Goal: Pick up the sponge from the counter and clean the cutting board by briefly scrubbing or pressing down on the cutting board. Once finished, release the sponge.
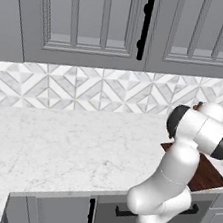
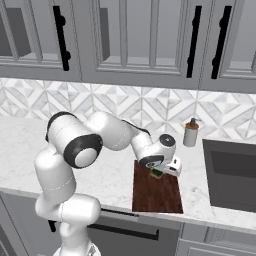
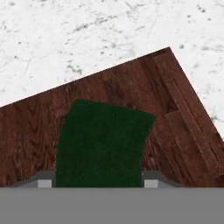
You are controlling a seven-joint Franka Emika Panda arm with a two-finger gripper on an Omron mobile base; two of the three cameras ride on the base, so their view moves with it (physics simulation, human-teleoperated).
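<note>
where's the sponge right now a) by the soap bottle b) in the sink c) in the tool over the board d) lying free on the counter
c: the sponge sits between the tool tips, with the board under it, also seen in the right base view.

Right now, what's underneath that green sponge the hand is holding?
The dark wooden cutting board lies under the sponge, near the board's corner, on the marble counter. The sponge covers the wood directly beneath it, so contact is unclear.

Left base view: behind-left of arm, facing counter (image 1: 53,140) and backsplash (image 1: 86,89). Right base view: behind-right, same counter, plus sink (image 2: 232,175). Hand view: close, straight down onto cutting board (image 3: 183,122). Shared by all: board, counter.
</note>
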